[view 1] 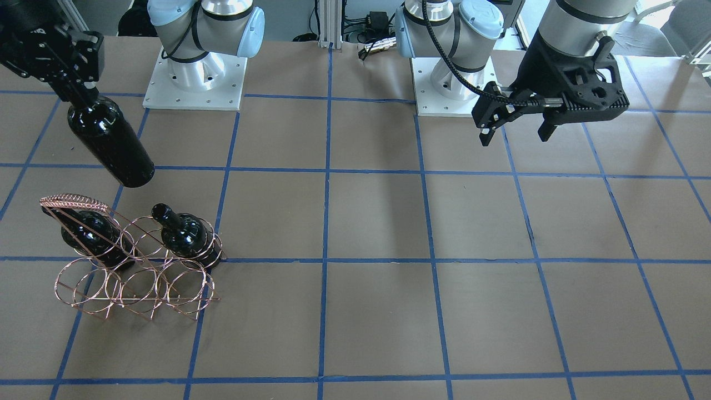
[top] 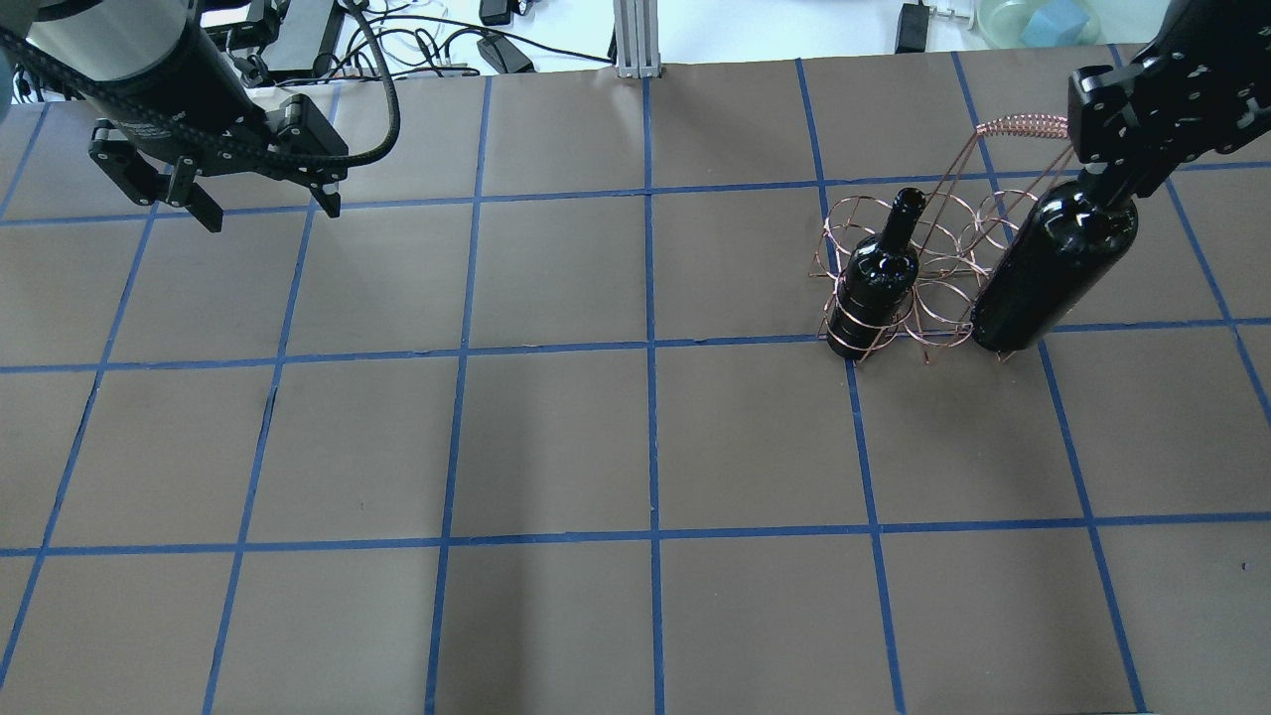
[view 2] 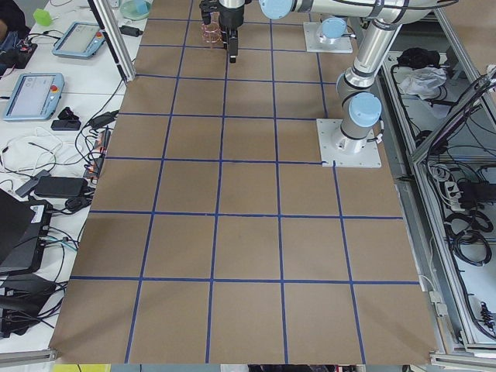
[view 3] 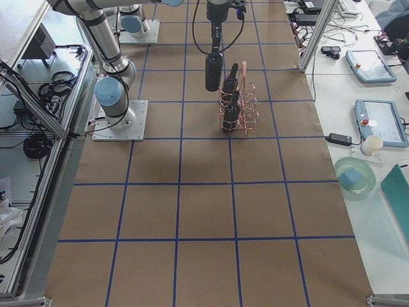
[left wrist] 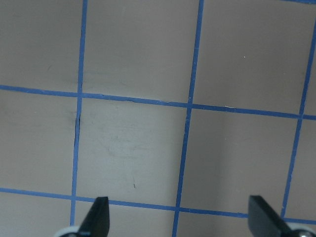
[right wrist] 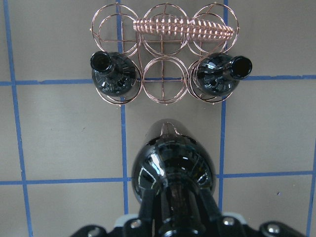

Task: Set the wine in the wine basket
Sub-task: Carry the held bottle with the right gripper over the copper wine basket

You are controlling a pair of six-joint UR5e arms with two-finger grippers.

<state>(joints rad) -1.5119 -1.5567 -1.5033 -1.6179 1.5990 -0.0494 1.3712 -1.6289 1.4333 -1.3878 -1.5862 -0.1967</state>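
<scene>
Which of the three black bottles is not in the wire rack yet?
The bottle held by its neck in the right pincer, beside the rack; the other two stand in its rings.

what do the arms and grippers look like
Both arms are silver-grey tubes with pale blue joint caps, the left arm and right arm each bolted to a white square base plate. The left gripper and right gripper are matte black and two-fingered. A black ribbed cable runs to the left one.

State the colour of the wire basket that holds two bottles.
The basket is rose-copper, a pinkish metal; the right wrist view shows it best.
</scene>
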